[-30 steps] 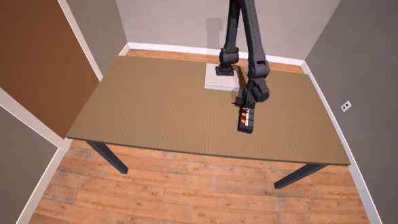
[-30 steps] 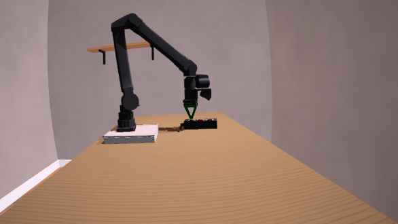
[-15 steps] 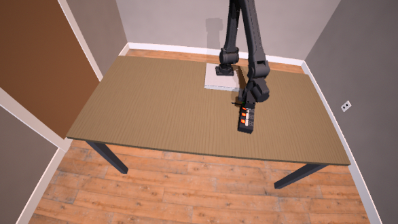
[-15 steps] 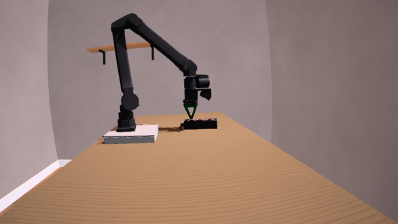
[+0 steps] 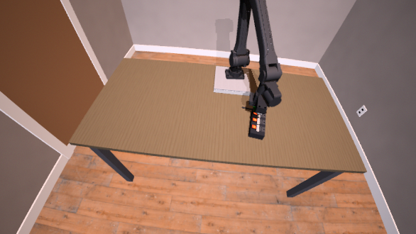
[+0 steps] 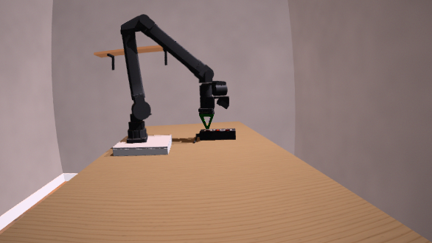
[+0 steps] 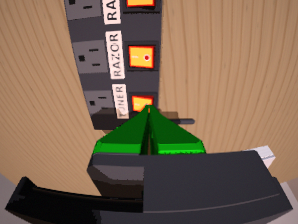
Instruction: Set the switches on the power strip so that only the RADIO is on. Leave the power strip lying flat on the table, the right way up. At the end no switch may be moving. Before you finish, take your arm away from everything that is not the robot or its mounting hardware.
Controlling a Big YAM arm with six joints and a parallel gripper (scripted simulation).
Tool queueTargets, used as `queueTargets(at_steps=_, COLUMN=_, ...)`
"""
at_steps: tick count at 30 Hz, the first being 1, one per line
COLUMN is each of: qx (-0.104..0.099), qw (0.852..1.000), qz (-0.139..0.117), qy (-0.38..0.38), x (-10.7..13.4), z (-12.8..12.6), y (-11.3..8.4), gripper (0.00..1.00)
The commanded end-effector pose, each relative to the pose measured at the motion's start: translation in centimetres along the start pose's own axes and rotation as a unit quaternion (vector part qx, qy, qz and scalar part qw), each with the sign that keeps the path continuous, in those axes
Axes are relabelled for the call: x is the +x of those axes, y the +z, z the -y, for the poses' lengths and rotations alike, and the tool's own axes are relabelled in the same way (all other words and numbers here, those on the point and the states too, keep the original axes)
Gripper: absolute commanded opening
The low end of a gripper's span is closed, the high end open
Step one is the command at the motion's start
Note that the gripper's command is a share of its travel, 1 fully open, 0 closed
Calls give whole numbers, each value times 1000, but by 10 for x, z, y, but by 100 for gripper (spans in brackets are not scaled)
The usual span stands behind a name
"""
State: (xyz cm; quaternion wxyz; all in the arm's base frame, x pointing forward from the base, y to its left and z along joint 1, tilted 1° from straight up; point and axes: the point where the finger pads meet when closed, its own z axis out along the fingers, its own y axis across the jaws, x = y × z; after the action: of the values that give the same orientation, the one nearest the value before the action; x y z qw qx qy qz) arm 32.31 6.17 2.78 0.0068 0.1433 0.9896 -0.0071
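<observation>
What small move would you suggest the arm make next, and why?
Probably a gentle downward press with the closed gripper on the TUNER switch: it appears lit, only RADIO should be on, and the fingertips are already over it.

Power strip flat on table | tool above one end | orange switches visible

Grey walls surround a wooden table.
</observation>
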Motion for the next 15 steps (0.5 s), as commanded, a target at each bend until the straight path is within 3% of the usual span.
queueTargets(at_steps=1, qx=-9, qw=1000, qz=21, qy=0, x=-7, z=-7, y=-11, gripper=0)
queueTargets(at_steps=15, qx=-9, qw=1000, qz=21, qy=1, x=-10, z=-9, y=-11, gripper=0)
